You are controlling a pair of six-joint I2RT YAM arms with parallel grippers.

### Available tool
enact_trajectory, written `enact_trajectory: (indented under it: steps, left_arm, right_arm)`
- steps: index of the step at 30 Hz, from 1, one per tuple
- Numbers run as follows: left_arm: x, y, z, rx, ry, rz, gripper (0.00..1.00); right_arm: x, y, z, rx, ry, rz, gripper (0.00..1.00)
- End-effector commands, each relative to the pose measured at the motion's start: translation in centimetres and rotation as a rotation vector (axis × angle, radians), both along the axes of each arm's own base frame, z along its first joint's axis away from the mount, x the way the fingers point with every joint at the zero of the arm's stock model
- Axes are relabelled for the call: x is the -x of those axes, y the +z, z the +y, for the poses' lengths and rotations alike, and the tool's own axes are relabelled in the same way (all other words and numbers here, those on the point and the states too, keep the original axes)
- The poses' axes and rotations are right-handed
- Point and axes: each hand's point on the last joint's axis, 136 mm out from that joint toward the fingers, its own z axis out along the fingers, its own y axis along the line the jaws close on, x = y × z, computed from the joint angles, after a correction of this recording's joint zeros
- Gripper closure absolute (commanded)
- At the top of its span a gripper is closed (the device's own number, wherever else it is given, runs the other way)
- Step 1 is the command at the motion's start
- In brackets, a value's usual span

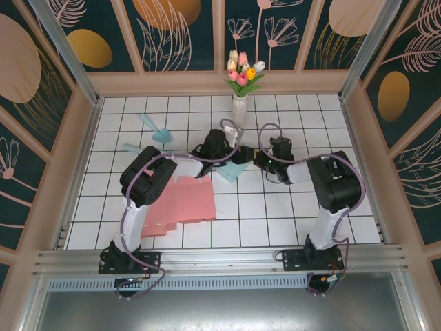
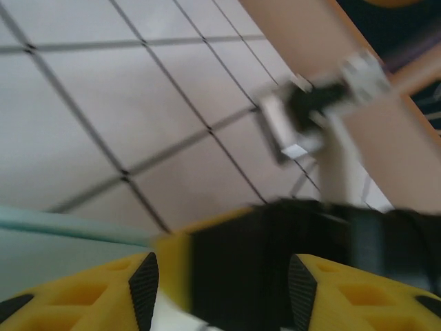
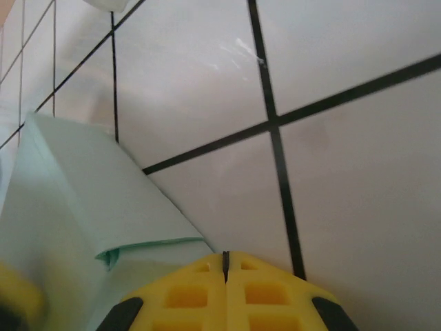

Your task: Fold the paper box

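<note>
The desk (image 1: pixel 275 207) is white tile, smooth and faintly glossy, with dark grout. The mint box (image 3: pixel 83 200) and the pink sheet (image 1: pixel 182 200) are matt paper. The right claw (image 3: pixel 225 265) is matt yellow plastic with black pads (image 3: pixel 329 312). The rail (image 1: pixel 220 256) is brushed metal.

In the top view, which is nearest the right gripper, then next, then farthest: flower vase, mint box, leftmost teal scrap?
From the right gripper:
1. mint box, just to its left.
2. flower vase, farther back by the wall.
3. leftmost teal scrap, far left.
</note>
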Motion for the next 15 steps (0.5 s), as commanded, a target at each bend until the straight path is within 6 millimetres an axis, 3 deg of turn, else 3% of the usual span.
enact_trajectory:
  steps: [1, 7, 15]
  left_arm:
    - [4.0, -4.9, 0.7, -0.127, -0.017, 0.218, 0.46]
    - [0.2, -4.3, 5.1, -0.206, 0.225, 0.204, 0.46]
    - [-2.3, -0.4, 10.0, -0.206, 0.39, 0.14, 0.44]
  right_arm:
    - [1.5, -1.8, 1.2, 0.002, 0.067, 0.072, 0.99]
    - [1.9, -1.8, 0.0, 0.018, 0.035, 0.072, 0.99]
    - [2.4, -1.5, 0.2, 0.001, 0.053, 0.072, 0.99]
